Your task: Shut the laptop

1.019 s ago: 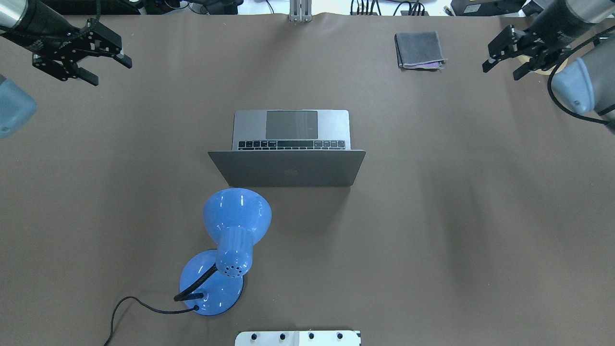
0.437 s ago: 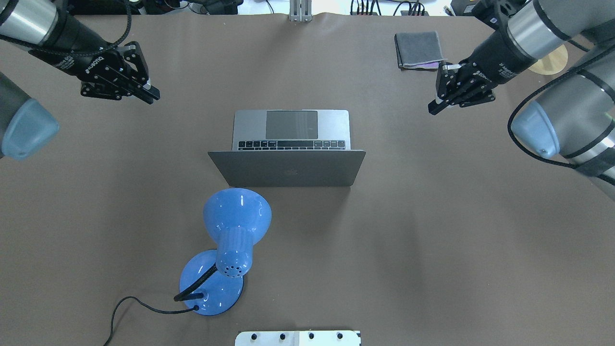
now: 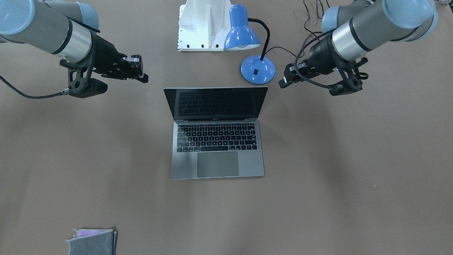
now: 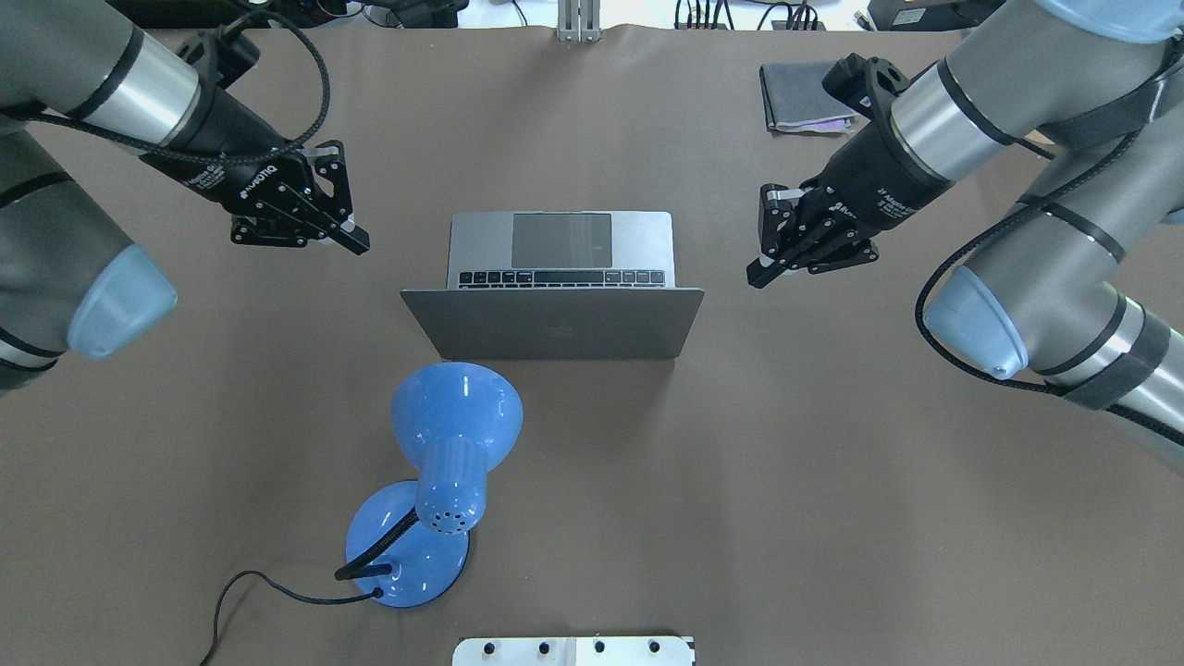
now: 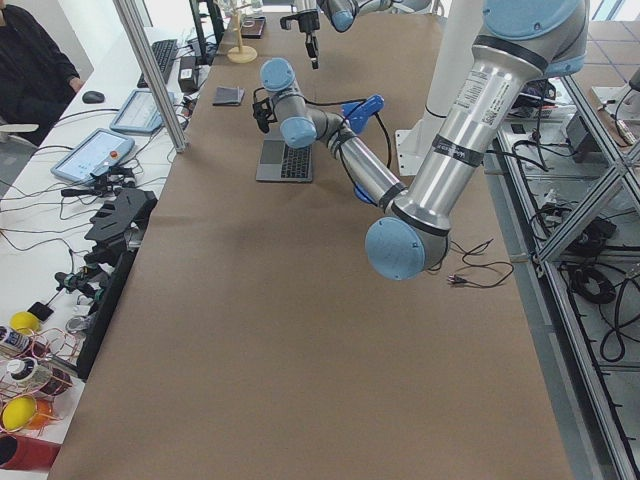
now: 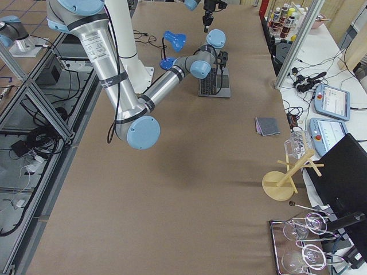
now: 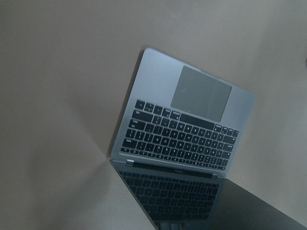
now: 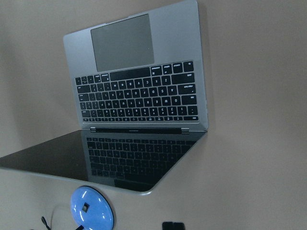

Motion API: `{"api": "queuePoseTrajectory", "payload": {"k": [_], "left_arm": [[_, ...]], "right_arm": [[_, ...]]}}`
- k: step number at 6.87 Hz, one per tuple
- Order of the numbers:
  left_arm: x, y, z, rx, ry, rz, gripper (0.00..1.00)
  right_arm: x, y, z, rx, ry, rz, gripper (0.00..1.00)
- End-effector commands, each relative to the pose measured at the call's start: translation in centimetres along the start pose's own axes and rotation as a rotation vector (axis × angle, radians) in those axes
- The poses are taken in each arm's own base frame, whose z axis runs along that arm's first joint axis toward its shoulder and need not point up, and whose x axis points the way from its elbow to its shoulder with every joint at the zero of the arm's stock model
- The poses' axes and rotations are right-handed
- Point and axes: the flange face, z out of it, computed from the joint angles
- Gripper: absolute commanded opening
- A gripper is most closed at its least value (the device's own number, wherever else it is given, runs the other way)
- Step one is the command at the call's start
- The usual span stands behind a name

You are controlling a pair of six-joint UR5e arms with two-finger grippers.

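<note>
**A:** Where does the job stand?

**B:** At the approach, I'd say. The laptop [image 4: 555, 324] sits about mid-worktop [image 4: 832, 462], a little toward the edge far from the robot. Its lid is up at a steep angle. The back of the lid faces the robot's edge and the keyboard faces the far edge. Nothing is touching it.

**A:** And the arms?

**B:** They flank it. The left end effector [image 4: 356, 242] hangs off the laptop's left side and the right end effector [image 4: 757, 273] off its right side, both well above the keyboard deck and apart from the machine. On each, the fingers look drawn together with nothing between them. Both wrist cameras look down on the keys and the dark screen.

**A:** So what does the next move call for?

**B:** My guess is that one closed tip has to get behind the lid's top edge, on the robot's side. From there it would press the lid over toward the far edge and down onto the deck. The push should be slow, because the base could slide on the worktop.

**A:** Anything in the way?

**B:** The blue lamp [image 4: 455, 412] stands just behind the lid's left corner, so the right arm probably has the freer path. The folded cloth [image 4: 807, 95] lies well apart, near the far right corner.
</note>
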Motion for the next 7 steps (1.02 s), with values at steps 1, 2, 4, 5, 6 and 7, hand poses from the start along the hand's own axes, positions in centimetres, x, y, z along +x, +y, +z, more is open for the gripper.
{"api": "queuePoseTrajectory", "payload": {"k": [1,2,4,5,6,7], "left_arm": [[0.3,1.5,2.6,-0.042,-0.017,0.001,0.0],[0.2,1.7,3.2,-0.052,-0.024,-0.009,0.0],[0.1,2.4,4.3,-0.071,-0.033,-0.007,0.0],[0.2,3.0,5.3,-0.089,-0.04,-0.002,0.0],[0.0,3.4,6.4,-0.086,-0.05,0.0,0.0],[-0.2,3.8,7.5,-0.082,-0.061,0.004,0.0]], "right_arm": [[-1.6,2.8,3.9,-0.011,0.019,-0.035,0.0],[-1.9,3.6,5.4,-0.019,0.028,-0.023,0.0],[-2.2,4.2,6.1,-0.026,0.03,-0.031,0.0],[-2.2,4.6,7.0,-0.026,0.038,-0.036,0.0],[-2.3,5.0,8.2,-0.017,0.051,-0.043,0.0],[-2.2,4.9,8.5,-0.013,0.056,-0.042,0.0]]}}
